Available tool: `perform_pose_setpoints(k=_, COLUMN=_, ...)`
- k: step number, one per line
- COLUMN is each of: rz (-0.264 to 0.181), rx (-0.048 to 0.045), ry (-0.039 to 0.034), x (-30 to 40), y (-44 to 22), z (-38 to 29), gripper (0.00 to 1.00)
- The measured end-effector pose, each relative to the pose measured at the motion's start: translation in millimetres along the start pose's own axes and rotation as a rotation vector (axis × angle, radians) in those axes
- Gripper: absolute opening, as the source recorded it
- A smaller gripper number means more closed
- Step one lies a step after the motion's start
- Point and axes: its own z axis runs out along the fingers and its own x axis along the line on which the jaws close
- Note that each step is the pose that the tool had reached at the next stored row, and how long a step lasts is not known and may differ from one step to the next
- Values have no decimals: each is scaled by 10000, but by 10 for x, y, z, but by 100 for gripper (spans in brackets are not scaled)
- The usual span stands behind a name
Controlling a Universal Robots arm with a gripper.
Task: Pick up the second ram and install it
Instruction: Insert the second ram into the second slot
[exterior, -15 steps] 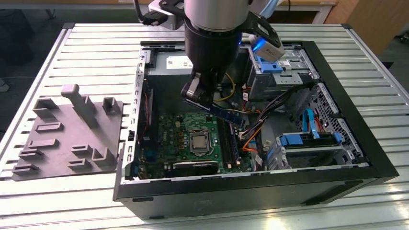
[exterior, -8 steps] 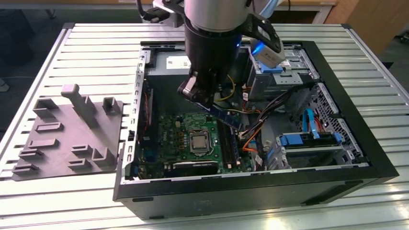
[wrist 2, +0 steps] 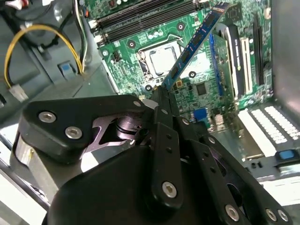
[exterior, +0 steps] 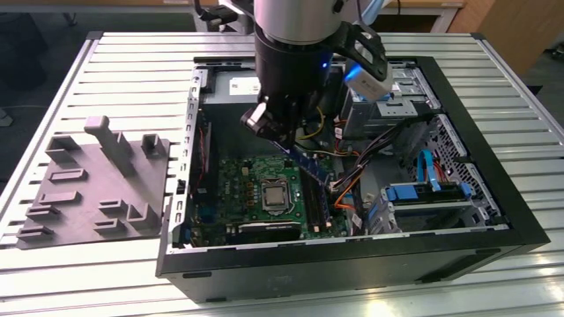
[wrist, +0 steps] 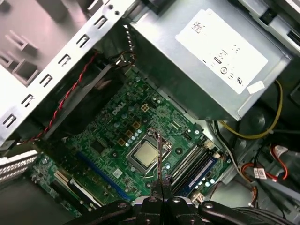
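the pincer [wrist 2: 161, 96] is closed on the ram stick [wrist 2: 194, 44], holding it tilted above the green board [wrist: 108, 140], not yet in a slot [wrist: 186, 161]. fitting it likely needs it straight over a free slot.

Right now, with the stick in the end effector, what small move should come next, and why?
Probably level it first: the end effector grips the second ram, which hangs tilted above the motherboard, near the memory slots but not seated.

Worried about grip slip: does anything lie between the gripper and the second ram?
Nothing: in the second wrist view the gripper is shut directly on the second ram, at its end.
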Motion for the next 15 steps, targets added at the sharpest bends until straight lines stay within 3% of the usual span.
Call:
perform_pose_setpoints(k=10, rz=1639, rx=45, ry=-57, x=0, y=0, z=5, gripper=11)
perform_pose_setpoints(k=15, rz=1723, rx=48, ry=-60, x=0, y=0, z=5, gripper=11)
